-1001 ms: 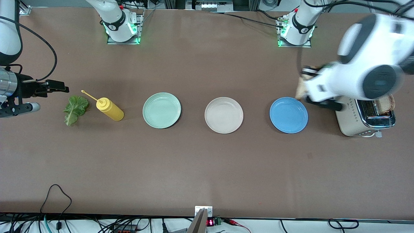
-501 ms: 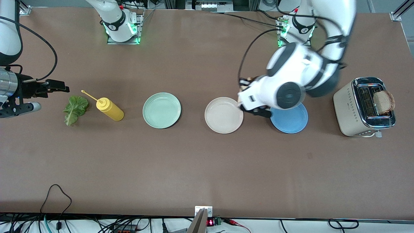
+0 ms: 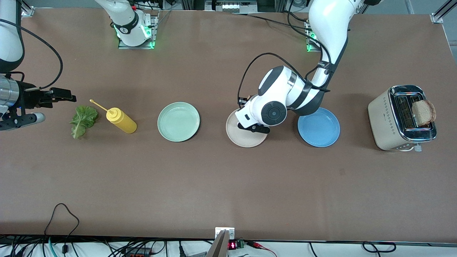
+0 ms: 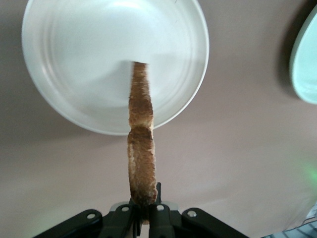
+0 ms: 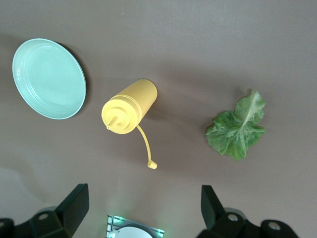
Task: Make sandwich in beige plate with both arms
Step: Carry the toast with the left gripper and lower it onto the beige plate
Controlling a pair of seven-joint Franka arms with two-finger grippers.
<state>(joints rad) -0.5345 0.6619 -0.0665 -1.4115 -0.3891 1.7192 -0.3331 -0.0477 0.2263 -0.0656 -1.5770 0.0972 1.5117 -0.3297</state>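
My left gripper [image 3: 250, 119] hangs over the beige plate's [image 3: 242, 141] rim and is shut on a slice of toasted bread [image 4: 141, 148]. In the left wrist view the slice sticks out edge-on from the gripper [image 4: 145, 210] over the beige plate [image 4: 74, 74], which has nothing on it. A second toasted slice [image 3: 424, 111] stands in the toaster [image 3: 389, 121]. The green lettuce leaf [image 3: 83, 120] lies on the table at the right arm's end. My right gripper [image 3: 55, 106] waits beside it, open with nothing in it, looking down on the lettuce leaf [image 5: 237, 130].
A yellow squeeze bottle [image 3: 121, 120] lies between the lettuce and the mint green plate [image 3: 178, 121]. The blue plate [image 3: 319, 127] sits between the beige plate and the toaster, partly under the left arm. The bottle's loose cap strap [image 5: 146, 148] trails on the table.
The left arm has swung from the toaster, across the blue plate, to over the beige plate with the bread slice in its grip. The right arm has not moved.
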